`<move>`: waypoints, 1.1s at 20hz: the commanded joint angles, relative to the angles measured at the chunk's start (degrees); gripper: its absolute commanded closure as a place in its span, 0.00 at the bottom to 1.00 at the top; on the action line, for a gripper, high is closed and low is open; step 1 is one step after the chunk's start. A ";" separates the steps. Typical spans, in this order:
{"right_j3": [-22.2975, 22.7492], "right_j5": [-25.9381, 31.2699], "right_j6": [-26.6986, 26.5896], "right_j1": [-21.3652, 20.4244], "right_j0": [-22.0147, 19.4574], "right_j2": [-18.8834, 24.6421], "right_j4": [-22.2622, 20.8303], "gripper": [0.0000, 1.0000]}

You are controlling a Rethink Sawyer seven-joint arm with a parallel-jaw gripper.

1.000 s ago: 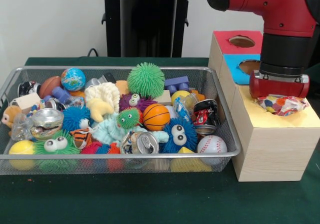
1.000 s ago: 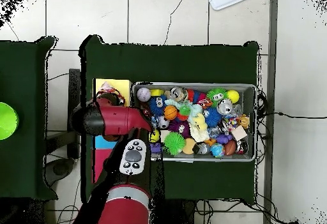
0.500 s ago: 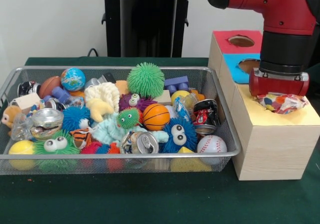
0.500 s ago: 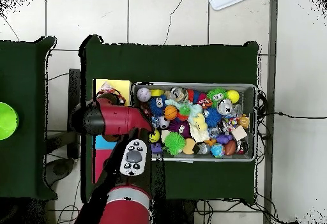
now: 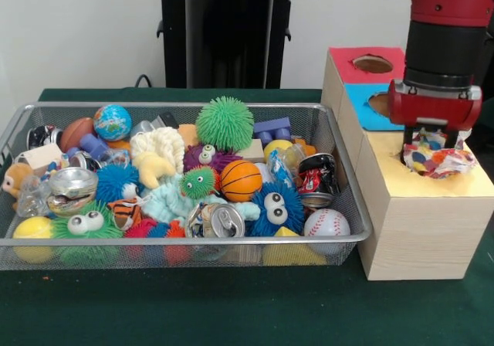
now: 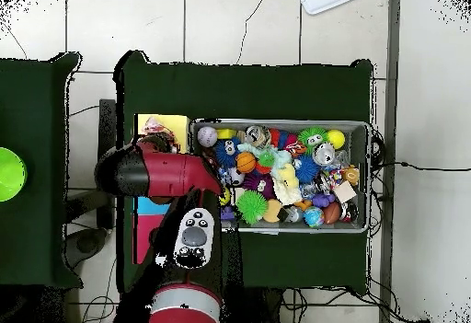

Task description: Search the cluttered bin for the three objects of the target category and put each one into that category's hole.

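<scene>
A crumpled colourful wrapper (image 5: 438, 161) lies on the hole of the yellow section (image 5: 421, 182) of the wooden box. My gripper (image 5: 434, 144) hangs just above it, open, one dark finger (image 5: 407, 138) on each side of the wrapper's top. The wrapper rests on the box rather than hanging from the fingers. In the overhead view the wrapper (image 6: 157, 140) peeks out beside the red arm (image 6: 161, 174), which hides the gripper. The wire bin (image 5: 193, 242) is left of the box, packed with toys, balls and crushed cans.
The box also has a blue hole (image 5: 384, 101) and a red hole (image 5: 373, 63) behind the yellow one. In the bin lie a crushed can (image 5: 225, 221), a baseball (image 5: 327, 223), a basketball (image 5: 241, 180) and a spiky green ball (image 5: 225, 123). A black stand (image 5: 224, 33) rises behind.
My gripper has risen straight up from the yellow hole. The wrapper stayed on the hole and its top now shows between the fingers.
</scene>
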 commanded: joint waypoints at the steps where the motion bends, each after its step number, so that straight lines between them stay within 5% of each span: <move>1: 10.45 14.27 0.98 -1.50 -2.68 1.92 -4.46 0.00; 2: 10.31 14.31 0.91 -1.46 -2.72 1.91 -4.57 0.00; 3: 10.58 13.93 0.67 -1.61 -3.16 2.46 -4.81 1.00; 18: 10.47 15.18 0.09 -2.84 -3.64 2.52 -6.72 1.00; 19: 10.85 15.03 0.45 -3.05 -4.05 2.97 -6.66 0.00; 22: 11.20 14.26 0.51 -3.15 -4.58 3.35 -6.58 0.00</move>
